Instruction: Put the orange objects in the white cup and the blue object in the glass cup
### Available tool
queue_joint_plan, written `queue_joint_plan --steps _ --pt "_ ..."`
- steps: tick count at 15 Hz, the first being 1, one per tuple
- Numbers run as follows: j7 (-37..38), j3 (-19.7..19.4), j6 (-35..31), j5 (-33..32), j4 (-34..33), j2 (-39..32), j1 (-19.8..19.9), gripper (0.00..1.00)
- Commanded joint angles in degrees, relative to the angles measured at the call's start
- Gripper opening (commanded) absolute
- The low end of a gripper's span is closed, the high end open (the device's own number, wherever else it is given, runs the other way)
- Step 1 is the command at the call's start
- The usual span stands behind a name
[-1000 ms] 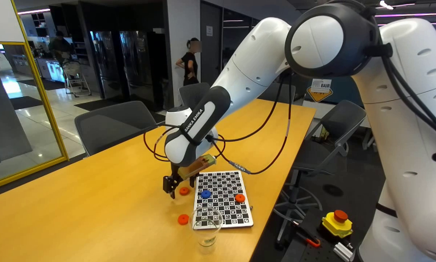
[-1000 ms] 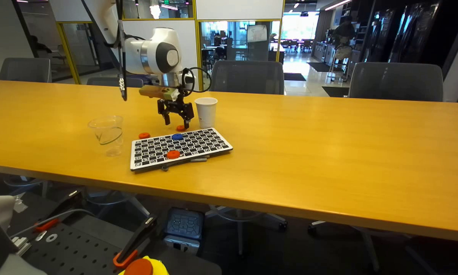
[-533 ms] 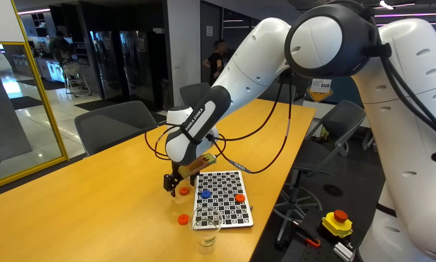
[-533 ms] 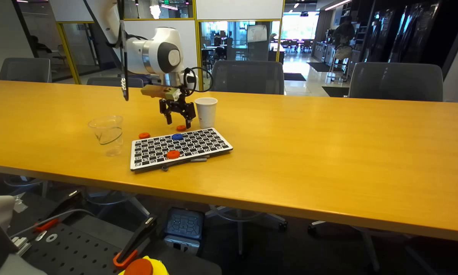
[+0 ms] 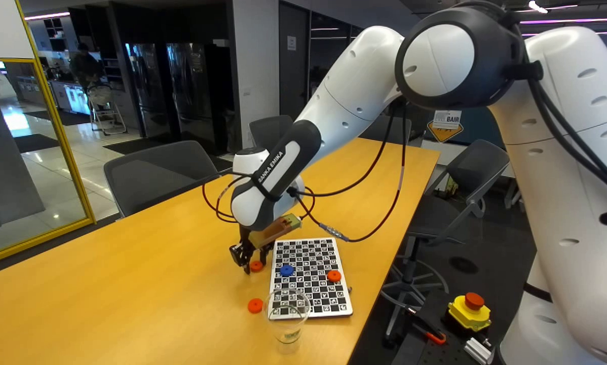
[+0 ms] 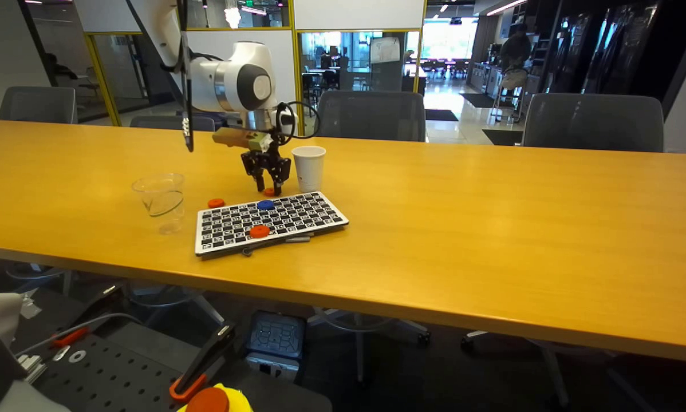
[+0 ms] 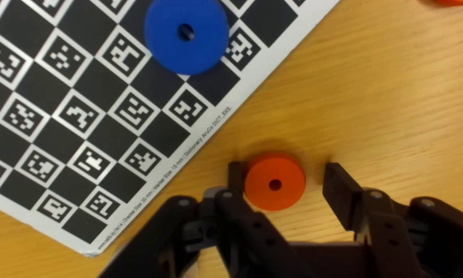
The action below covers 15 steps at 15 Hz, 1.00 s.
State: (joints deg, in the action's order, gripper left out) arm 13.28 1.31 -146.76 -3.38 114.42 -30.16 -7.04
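In the wrist view my gripper (image 7: 284, 179) stands partly open around an orange disc (image 7: 274, 199) on the table. One finger (image 7: 235, 173) is right beside the disc, perhaps touching; a gap separates it from the far finger (image 7: 341, 193). A second orange disc (image 5: 255, 305) lies on the table, and a third orange disc (image 6: 259, 231) rests on the checkered board. On that board also sits the blue object (image 7: 200, 54), a flat disc with a hole. The white cup (image 6: 308, 170) stands upright just beside the gripper. The clear glass cup (image 6: 162, 203) is upright past the board's end.
The checkered board (image 5: 311, 284) lies close beside the gripper, with thin rods (image 6: 297, 238) under its edge. Chairs (image 6: 371, 114) line the far side of the table (image 6: 463, 229). A yellow box with a red button (image 5: 469, 310) sits below the table edge, by the robot base.
The two fingers have drawn closer together around the orange disc, and their tips sit slightly lower. Discs, cups and board stay where they were. A person in the background has gone from view.
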Motion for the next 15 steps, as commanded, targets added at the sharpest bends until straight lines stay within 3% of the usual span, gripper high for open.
queue_joint_plan --steps 1,2,7,11,15 --pt "-1.3 -0.1 -0.9 1.1 -1.5 -1.2 0.1 0.27" --pt "-1.3 0.0 -0.9 1.1 -1.6 -1.2 0.1 0.21" --pt "-2.5 0.7 0.0 1.0 -1.3 0.5 -0.2 0.25" --pt "-6.2 2.1 0.8 0.6 -0.1 5.2 -0.3 0.25" --pt "-4.7 0.8 1.6 -1.8 0.7 10.6 -1.6 0.24"
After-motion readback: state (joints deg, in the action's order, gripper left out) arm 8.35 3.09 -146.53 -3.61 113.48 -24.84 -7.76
